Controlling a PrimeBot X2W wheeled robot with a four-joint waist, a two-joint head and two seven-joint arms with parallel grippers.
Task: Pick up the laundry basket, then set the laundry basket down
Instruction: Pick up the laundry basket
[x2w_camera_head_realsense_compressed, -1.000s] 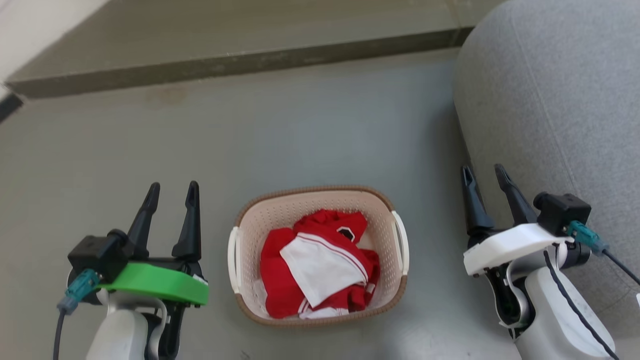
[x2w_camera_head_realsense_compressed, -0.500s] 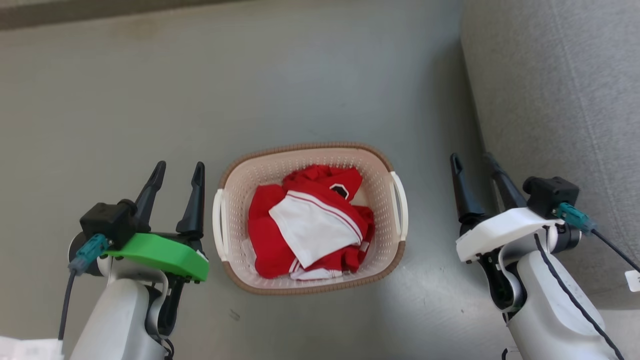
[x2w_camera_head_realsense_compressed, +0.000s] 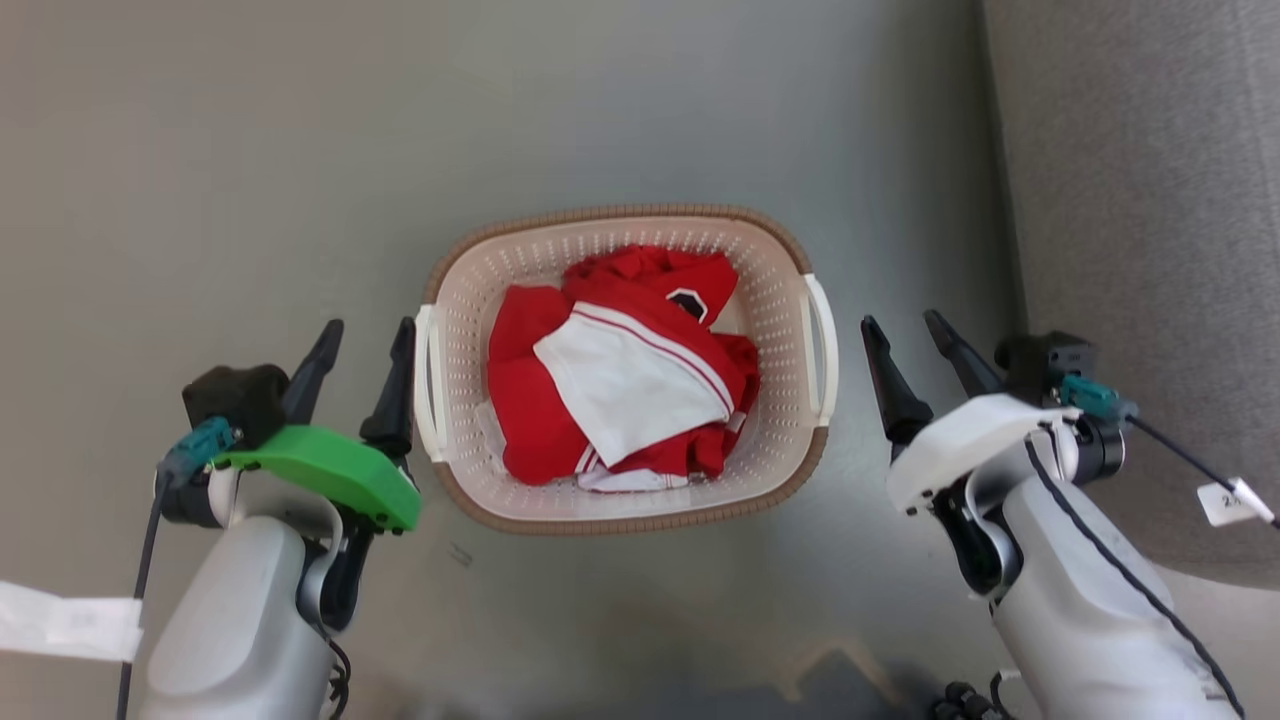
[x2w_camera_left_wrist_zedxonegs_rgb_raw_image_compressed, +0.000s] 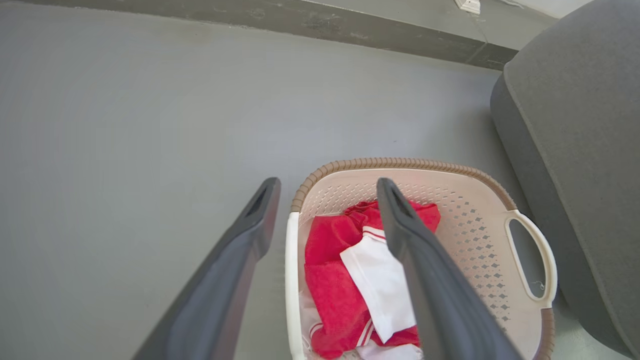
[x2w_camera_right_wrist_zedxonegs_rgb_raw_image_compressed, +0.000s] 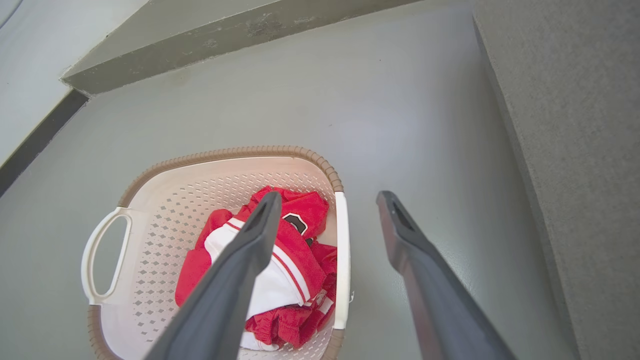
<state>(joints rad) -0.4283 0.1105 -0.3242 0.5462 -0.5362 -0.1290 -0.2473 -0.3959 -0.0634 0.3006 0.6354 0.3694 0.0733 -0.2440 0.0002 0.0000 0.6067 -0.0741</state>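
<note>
Now the laundry basket (x2w_camera_head_realsense_compressed: 620, 212) sits on the floor (x2w_camera_head_realsense_compressed: 200, 150), not yet lifted. The left pincer (x2w_camera_head_realsense_compressed: 369, 325) and right pincer (x2w_camera_head_realsense_compressed: 900, 320) stand open just beside its handles (x2w_camera_head_realsense_compressed: 425, 380); next, each should probably close on 1 handle.

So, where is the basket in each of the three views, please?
Head view: basket in the middle of the picture.
Left wrist view: basket at the lower centre and right.
Right wrist view: basket at the lower left.
Shared landmark: the red and white clothes lying inside it.
</note>
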